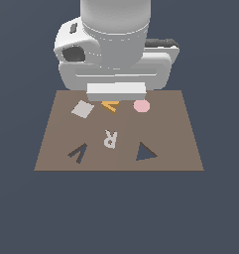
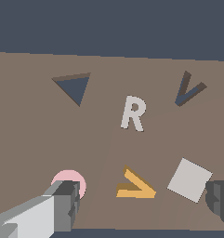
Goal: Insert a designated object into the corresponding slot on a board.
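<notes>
While the gripper [image 2: 139, 204] hangs wide open and empty, the orange V piece [image 2: 135, 185] lies between its fingers [image 2: 62, 204] on the brown board [image 1: 180, 144].

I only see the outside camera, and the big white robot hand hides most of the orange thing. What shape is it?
Observer: The wrist view shows the whole orange piece. It is a V, lying flat on the board.
Operator: Is the robot holding it?
Observer: No. The gripper is open, its jaws wide on either side of the V, neither touching it.
Operator: What's next to them?
Observer: One finger covers part of the pink disc. The other is beside the grey tile.
</notes>
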`<action>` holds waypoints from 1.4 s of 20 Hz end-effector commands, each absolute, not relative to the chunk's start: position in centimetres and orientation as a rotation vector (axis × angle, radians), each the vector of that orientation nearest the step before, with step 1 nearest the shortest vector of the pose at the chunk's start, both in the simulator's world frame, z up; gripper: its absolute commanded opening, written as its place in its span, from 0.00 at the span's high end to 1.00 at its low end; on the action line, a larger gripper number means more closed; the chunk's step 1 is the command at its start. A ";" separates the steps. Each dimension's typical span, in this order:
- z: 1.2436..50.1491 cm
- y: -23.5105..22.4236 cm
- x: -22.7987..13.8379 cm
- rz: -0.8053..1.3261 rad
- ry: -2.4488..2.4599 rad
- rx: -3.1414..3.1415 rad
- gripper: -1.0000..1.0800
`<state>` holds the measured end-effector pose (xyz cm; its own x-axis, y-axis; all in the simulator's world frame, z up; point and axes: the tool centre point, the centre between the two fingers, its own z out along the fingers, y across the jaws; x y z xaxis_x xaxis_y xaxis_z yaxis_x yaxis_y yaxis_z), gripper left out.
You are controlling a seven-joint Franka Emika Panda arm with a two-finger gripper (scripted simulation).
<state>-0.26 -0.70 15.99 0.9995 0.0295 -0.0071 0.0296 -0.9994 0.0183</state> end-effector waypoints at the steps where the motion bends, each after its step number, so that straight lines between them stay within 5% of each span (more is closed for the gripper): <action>1: 16.0 -0.7 -0.3 -0.011 0.046 3.123 0.04; 28: 11.5 -0.7 -3.4 -0.006 0.823 3.021 0.04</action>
